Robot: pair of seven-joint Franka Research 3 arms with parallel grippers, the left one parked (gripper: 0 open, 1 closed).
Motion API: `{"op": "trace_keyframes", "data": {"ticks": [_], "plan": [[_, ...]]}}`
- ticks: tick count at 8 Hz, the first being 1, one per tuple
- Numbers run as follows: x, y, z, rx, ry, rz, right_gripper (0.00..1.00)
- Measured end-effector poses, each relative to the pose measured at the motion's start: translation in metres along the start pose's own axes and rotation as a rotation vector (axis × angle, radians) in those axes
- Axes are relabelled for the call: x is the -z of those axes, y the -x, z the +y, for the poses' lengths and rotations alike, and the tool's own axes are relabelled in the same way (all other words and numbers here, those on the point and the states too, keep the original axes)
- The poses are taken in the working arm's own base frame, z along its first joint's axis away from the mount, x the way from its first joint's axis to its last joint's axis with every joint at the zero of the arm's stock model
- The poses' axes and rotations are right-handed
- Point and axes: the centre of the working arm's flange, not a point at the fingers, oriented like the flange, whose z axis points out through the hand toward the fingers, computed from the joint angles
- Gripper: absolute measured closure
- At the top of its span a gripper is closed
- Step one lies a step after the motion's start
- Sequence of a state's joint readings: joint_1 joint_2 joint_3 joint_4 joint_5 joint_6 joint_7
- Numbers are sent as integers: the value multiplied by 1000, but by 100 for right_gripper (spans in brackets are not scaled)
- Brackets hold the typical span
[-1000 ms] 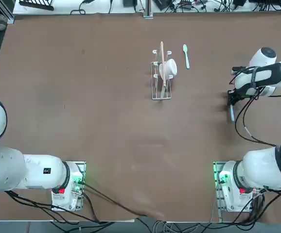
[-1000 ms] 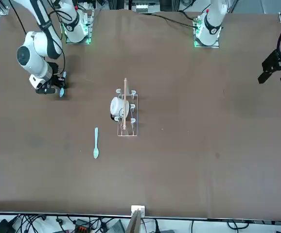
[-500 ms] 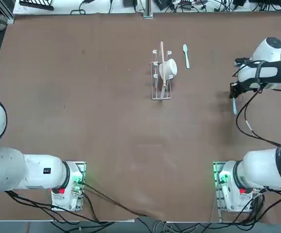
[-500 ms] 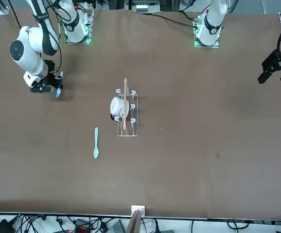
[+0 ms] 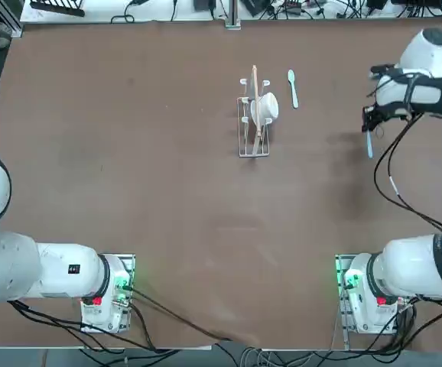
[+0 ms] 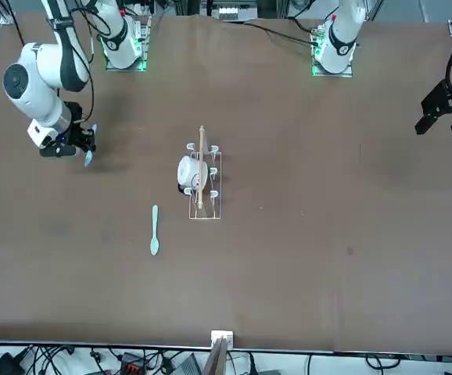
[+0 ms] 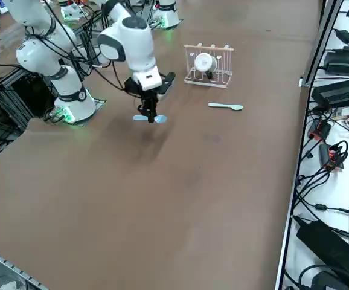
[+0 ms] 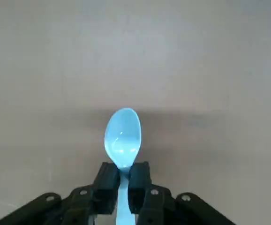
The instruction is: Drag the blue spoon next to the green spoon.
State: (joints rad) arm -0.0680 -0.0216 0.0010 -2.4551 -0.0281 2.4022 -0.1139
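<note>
1. The right gripper [image 8: 121, 185] was clamped on the handle of the blue spoon [image 8: 123, 137], its two black fingers [image 8: 106, 180] pressed against the thin handle from either side, just behind the bowl.
2. In the wrist view the spoon's oval bowl stuck out beyond the fingertips, hollow side towards the camera, with its shadow on the brown surface [image 8: 196, 70] under it.
3. From the side, the right gripper [image 7: 148, 113] pointed downward and the blue spoon [image 7: 153, 118] lay roughly level at the fingertips, bowl end out to one side.
4. The spoon did not touch the surface but hung well above it.
5. From overhead, the right gripper [image 5: 369, 127] stood far out on the right side of the surface [image 5: 129, 191], and the blue spoon [image 5: 369, 145] showed only as a short sliver below it.
6. The rest of the handle was hidden by the fingers and wrist.
7. The green spoon [image 5: 292, 86] lay flat well to the left of the gripper, and a little farther out.
8. The two spoons were well apart.
9. Just left of the green spoon stood a wire rack [image 5: 253, 130] holding a white cup [image 5: 268, 106] and a thin wooden piece, whose nature was hard to make out.
</note>
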Motion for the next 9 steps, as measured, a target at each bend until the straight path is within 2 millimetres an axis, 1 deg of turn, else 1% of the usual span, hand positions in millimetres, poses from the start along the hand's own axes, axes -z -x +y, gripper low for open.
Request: {"op": "trace_keyframes", "data": {"ticks": [2, 3, 7, 8, 9], "plan": [[21, -32, -10, 13, 1, -10, 85], [31, -51, -15, 18, 2, -21, 85], [74, -140, -39, 19, 7, -13, 85], [78, -160, -49, 18, 8, -6, 85], [78, -179, -62, 16, 8, 0, 85]]}}
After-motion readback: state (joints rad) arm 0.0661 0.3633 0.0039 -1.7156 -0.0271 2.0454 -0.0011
